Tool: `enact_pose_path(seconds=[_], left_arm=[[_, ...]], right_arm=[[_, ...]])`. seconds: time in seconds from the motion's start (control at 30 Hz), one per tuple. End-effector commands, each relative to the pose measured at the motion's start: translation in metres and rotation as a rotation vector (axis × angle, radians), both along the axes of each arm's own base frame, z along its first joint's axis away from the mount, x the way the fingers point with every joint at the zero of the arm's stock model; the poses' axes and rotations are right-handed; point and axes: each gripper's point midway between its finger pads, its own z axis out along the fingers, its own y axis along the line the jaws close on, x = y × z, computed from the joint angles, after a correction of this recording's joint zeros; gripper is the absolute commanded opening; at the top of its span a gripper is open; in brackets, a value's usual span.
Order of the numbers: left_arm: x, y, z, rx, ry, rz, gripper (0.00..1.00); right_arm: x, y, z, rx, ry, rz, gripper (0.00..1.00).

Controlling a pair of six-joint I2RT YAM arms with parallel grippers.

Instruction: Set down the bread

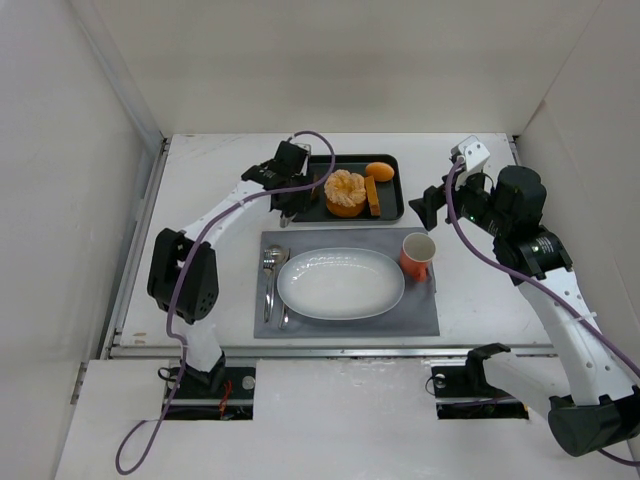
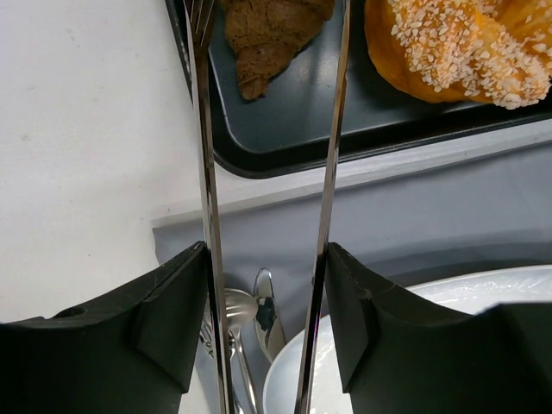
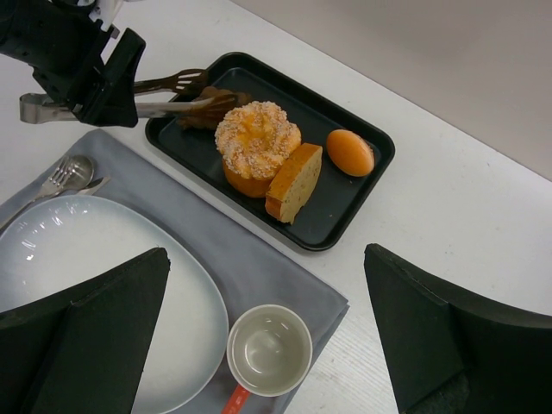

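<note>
White table (image 1: 200, 200) between white panels; a grey placemat (image 1: 420, 320) carries an empty oval plate (image 1: 290, 285), cutlery (image 1: 272, 270) at its 9 o'clock, an empty orange cup (image 1: 418, 252) at 3 o'clock; at 12 o'clock a black tray (image 1: 390, 195) holds a seeded bun (image 3: 257, 142), a cake slice (image 3: 293, 183), an orange roll (image 3: 349, 152) and, at its 9 o'clock end, the bread (image 2: 269, 34); the left gripper (image 2: 266, 267) clamps tongs (image 2: 207, 172) whose arms flank the bread; the right gripper (image 3: 266, 257) gapes wide, holding nothing.

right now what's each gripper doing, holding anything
left gripper: closed on the tongs, whose tips straddle the bread.
right gripper: open, holding nothing.
</note>
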Motion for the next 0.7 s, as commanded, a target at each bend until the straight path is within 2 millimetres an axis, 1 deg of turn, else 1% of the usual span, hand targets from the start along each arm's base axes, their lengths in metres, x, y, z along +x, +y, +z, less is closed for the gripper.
enact_pose_path(seconds=[0.0, 0.07, 0.13, 0.2, 0.23, 0.43, 0.47, 0.6, 0.63, 0.67], left_arm=[[0.009, -0.002, 0.021, 0.003, -0.048, 0.006, 0.5], [0.01, -0.002, 0.017, 0.007, -0.04, 0.006, 0.52], [0.012, -0.003, 0.021, 0.002, -0.05, 0.006, 0.52], [0.01, -0.002, 0.016, 0.011, -0.033, 0.006, 0.52], [0.012, -0.003, 0.02, 0.007, -0.041, 0.006, 0.52], [0.012, -0.003, 0.02, 0.012, -0.043, -0.001, 0.52], [0.012, -0.003, 0.016, 0.017, -0.035, -0.002, 0.52], [0.015, -0.004, 0.015, 0.017, -0.035, -0.002, 0.52], [0.015, -0.004, 0.01, 0.022, -0.025, -0.002, 0.52], [0.017, -0.005, 0.014, 0.018, -0.033, -0.002, 0.52]], right_arm=[[-0.002, 0.001, 0.018, 0.011, -0.071, 0.016, 1.0], [-0.002, 0.001, 0.018, 0.011, -0.071, 0.016, 1.0], [-0.002, 0.001, 0.018, 0.011, -0.071, 0.016, 1.0], [-0.001, 0.002, 0.021, 0.014, -0.08, 0.016, 1.0], [-0.001, 0.002, 0.021, 0.014, -0.08, 0.016, 1.0], [-0.001, 0.002, 0.021, 0.014, -0.08, 0.016, 1.0], [-0.001, 0.002, 0.021, 0.014, -0.08, 0.016, 1.0], [-0.001, 0.002, 0.021, 0.014, -0.08, 0.016, 1.0], [-0.001, 0.002, 0.021, 0.014, -0.08, 0.016, 1.0], [-0.003, 0.001, 0.023, 0.016, -0.089, 0.016, 1.0]])
